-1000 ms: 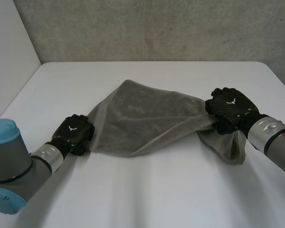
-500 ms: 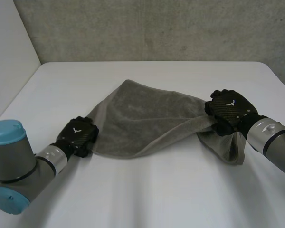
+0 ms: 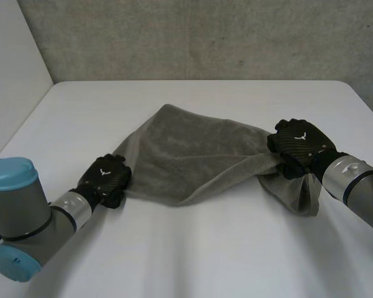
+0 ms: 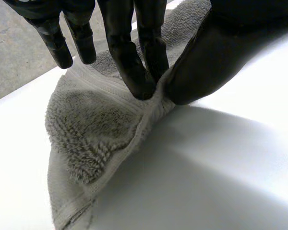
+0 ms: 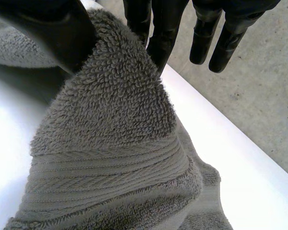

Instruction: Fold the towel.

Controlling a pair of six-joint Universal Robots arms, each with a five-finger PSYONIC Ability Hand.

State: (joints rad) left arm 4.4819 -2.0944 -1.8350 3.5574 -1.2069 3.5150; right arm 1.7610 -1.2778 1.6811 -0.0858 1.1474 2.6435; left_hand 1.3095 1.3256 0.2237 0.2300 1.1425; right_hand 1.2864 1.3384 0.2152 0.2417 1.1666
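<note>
A grey towel lies spread across the middle of the white table, rumpled into a rough triangle. My left hand rests at the towel's near left corner; its fingers and thumb pinch the towel's hem there. My right hand holds the towel's right corner lifted off the table, and a fold hangs down beneath it. Close up, the right thumb and fingers pinch the thick grey towel.
A grey concrete wall stands behind the table's far edge. White table surface stretches in front of the towel and to the far left. The table's right edge runs close behind my right arm.
My left hand has slid a little toward the towel and its fingers have closed onto the corner hem. The right hand has barely moved.
</note>
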